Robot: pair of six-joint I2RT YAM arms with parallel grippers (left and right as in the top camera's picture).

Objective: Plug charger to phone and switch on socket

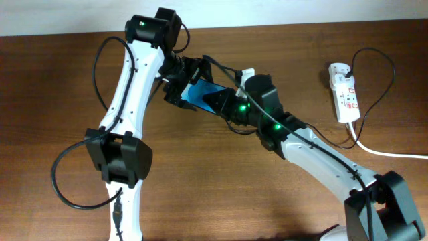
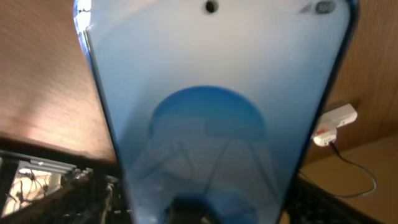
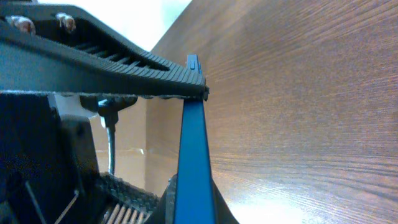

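The phone [image 1: 200, 94] is held off the table at the centre, between both grippers. Its blue screen with the darker circle fills the left wrist view [image 2: 211, 124]. My right gripper [image 1: 222, 102] is shut on the phone, which shows edge-on in the right wrist view [image 3: 194, 162]. My left gripper [image 1: 183, 84] spans the phone's other end, and its ribbed finger [image 3: 124, 78] touches the phone's far edge. The charger [image 1: 378, 63] loops from the socket [image 1: 344, 90] and runs under my right arm. A small dark plug tip [image 3: 109, 111] on a thin cable hangs beside the phone, apart from it.
The socket lies at the right of the wooden table [image 1: 221, 194], with its thick white cord [image 1: 394, 154] running off to the right. It also shows in the left wrist view [image 2: 336, 121]. Both arms cross the middle of the table.
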